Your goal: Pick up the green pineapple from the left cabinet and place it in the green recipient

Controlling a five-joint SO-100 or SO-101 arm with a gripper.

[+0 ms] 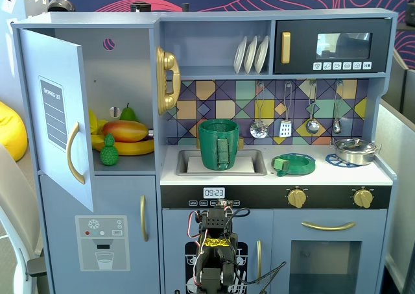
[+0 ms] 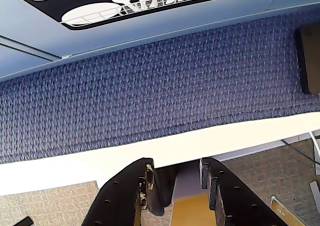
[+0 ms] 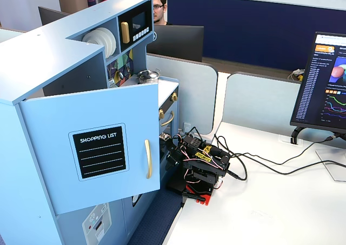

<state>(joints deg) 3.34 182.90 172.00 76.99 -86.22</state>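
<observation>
The green pineapple (image 1: 109,151) stands at the front of the shelf in the left cabinet (image 1: 123,80), whose door (image 1: 61,122) is swung open; the door also shows in a fixed view (image 3: 100,150). The green recipient (image 1: 218,143) stands upright in the sink, its strap handle facing front. My arm (image 1: 217,255) is folded low in front of the kitchen's base, far below both. In the wrist view my gripper (image 2: 176,167) has its jaws a little apart with nothing between them, over blue carpet. The pineapple and the recipient are hidden in the wrist view.
A mango (image 1: 125,130), a banana (image 1: 133,148) and a green pear (image 1: 128,114) lie behind the pineapple. A flat green dish (image 1: 293,163) and a steel pot (image 1: 355,150) sit on the counter right of the sink. A yellow toy phone (image 1: 167,80) hangs beside the cabinet. Cables (image 3: 254,166) trail over the white desk.
</observation>
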